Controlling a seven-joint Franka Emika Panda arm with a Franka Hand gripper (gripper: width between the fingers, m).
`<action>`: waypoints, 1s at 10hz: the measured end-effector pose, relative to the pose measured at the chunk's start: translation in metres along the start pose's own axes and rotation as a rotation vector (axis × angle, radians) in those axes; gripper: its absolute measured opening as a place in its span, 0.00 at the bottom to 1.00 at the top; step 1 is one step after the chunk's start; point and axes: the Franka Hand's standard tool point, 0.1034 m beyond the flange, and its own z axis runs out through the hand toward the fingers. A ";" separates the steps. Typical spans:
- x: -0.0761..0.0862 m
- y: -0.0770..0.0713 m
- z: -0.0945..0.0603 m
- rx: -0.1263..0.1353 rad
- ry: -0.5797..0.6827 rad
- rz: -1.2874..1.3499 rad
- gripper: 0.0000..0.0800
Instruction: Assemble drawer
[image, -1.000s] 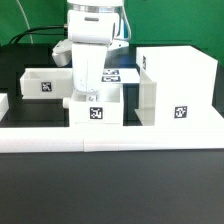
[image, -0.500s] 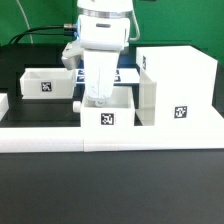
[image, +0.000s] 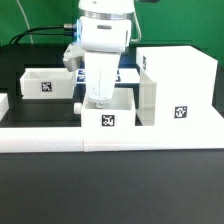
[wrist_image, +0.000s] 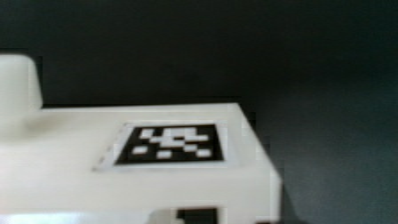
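The gripper (image: 97, 100) and near tray (image: 105, 120) have shifted right; we cannot tell its opening, but it is most likely holding the tray. Misaligned, the tray may jam against the shell (image: 180, 80).

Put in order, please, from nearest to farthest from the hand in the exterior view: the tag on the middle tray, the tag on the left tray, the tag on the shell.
1. Middle tray's tag: just below the hand.
2. Left tray's tag: toward the exterior view's left.
3. Shell's tag: far toward the exterior view's right.
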 end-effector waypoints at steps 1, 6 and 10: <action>0.003 -0.001 0.001 -0.016 -0.004 -0.026 0.05; 0.004 -0.002 0.002 -0.015 -0.007 -0.033 0.05; 0.006 -0.001 -0.001 -0.015 -0.007 -0.036 0.05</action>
